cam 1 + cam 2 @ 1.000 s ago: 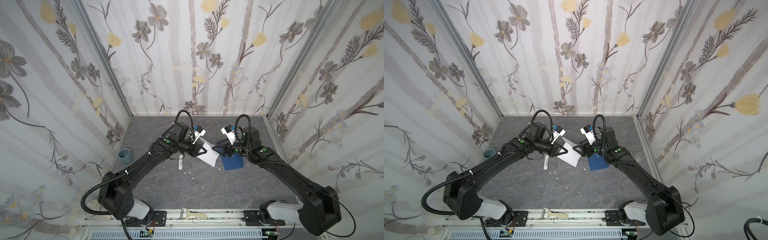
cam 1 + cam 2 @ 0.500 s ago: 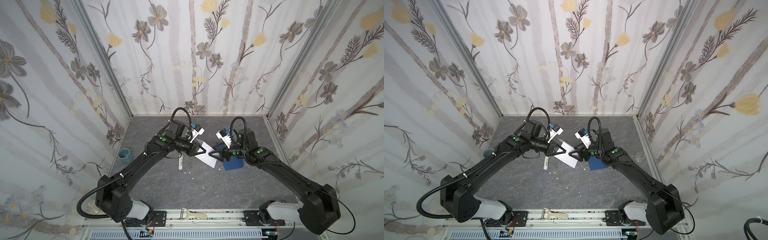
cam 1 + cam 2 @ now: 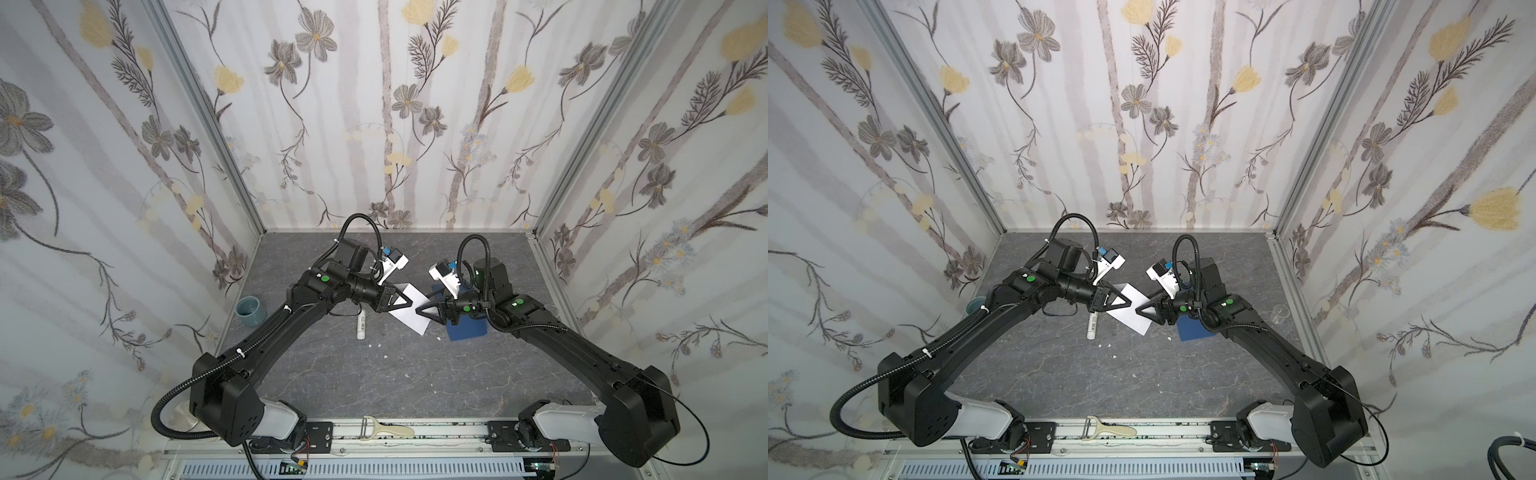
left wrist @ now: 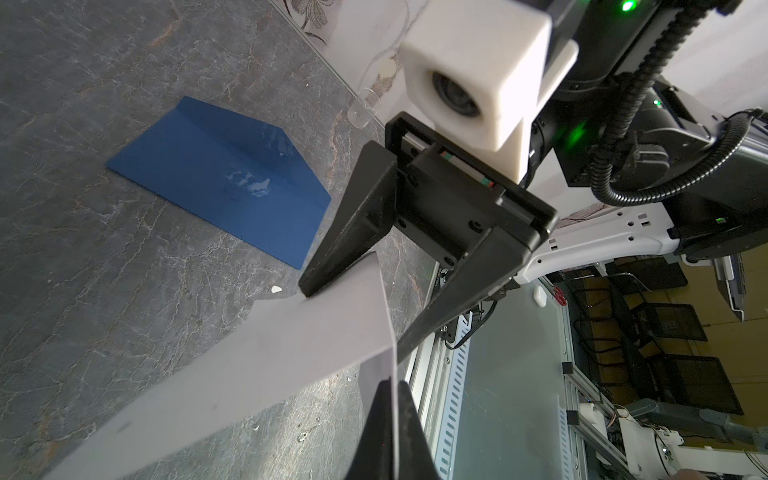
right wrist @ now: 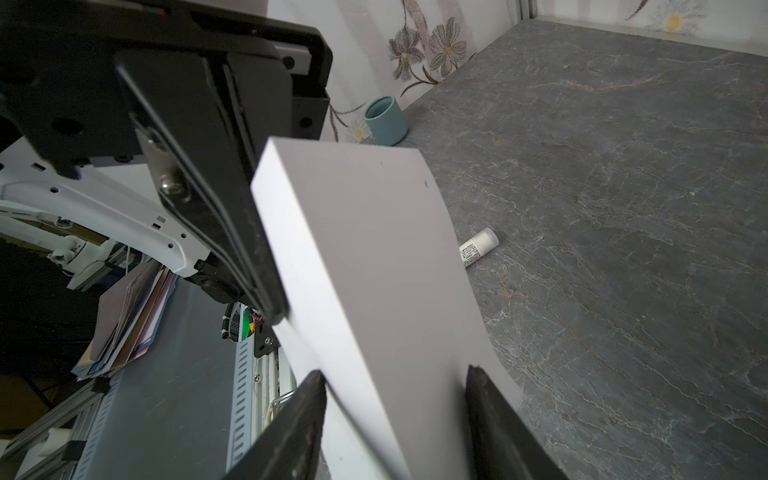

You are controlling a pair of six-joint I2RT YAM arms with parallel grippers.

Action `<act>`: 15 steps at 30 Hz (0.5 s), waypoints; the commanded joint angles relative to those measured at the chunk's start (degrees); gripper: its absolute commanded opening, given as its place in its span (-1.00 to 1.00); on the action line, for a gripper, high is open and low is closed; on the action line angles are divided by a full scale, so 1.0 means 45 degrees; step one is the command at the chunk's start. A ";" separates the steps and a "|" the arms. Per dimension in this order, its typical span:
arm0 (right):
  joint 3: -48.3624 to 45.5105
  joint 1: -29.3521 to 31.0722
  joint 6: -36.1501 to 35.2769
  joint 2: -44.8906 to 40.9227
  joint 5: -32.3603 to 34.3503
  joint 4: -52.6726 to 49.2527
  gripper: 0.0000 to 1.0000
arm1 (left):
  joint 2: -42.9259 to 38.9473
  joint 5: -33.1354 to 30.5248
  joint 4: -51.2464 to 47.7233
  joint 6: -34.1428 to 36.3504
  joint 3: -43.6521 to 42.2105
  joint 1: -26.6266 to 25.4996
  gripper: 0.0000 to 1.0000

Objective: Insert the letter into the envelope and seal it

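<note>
The letter (image 3: 409, 318) (image 3: 1126, 316) is a white sheet held off the floor, bent, showing its plain back. My left gripper (image 3: 410, 306) (image 4: 390, 384) is shut on one edge of it. My right gripper (image 3: 420, 306) (image 5: 395, 372) faces the left one from the right, jaws apart, with the letter's (image 5: 365, 249) opposite end between its fingers (image 5: 307, 415). The dark blue envelope (image 3: 467, 330) (image 4: 220, 178) lies flat on the grey floor under the right wrist, its flap folded open.
A white glue stick (image 3: 361, 326) (image 5: 478, 247) lies on the floor left of the letter. A blue-grey cup (image 3: 249, 311) stands by the left wall, a clear beaker (image 3: 1280, 318) by the right wall. Small white scraps (image 3: 376, 345) dot the floor. A peeler (image 3: 382, 430) lies on the front rail.
My right gripper has moved left from above the envelope to the letter, and its jaws now straddle the sheet and stand narrower. The left gripper keeps hold and has shifted slightly left.
</note>
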 commanded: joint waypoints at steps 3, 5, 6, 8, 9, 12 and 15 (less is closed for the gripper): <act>0.0052 0.0021 -0.0043 0.0003 -0.0518 0.0209 -0.12 | 0.0079 0.0052 0.0017 0.0228 0.0492 0.0053 -1.00; 0.0052 0.0008 -0.0005 0.0002 -0.0564 0.0188 -0.21 | 0.0088 -0.0011 0.0018 0.0268 0.0538 0.0071 -1.00; 0.0042 0.0020 0.0005 0.0002 -0.0594 0.0199 -0.24 | 0.0088 -0.0060 0.0009 0.0269 0.0556 0.0068 -1.00; 0.0032 0.0020 0.0063 0.0002 -0.0634 0.0199 -0.35 | 0.0080 -0.0157 0.0016 0.0269 0.0577 0.0107 -1.00; 0.0017 0.0020 0.0100 0.0002 -0.0697 0.0205 -0.42 | 0.0093 -0.0250 0.0007 0.0269 0.0596 0.0102 -1.00; -0.0046 0.0026 0.0254 0.0012 -0.0886 0.0343 -0.60 | 0.0162 -0.0364 0.0009 0.0230 0.0673 0.0122 -1.00; -0.0085 0.0018 0.0393 0.0002 -0.0984 0.0459 -0.75 | 0.0206 -0.0463 0.0006 0.0192 0.0751 0.0141 -1.00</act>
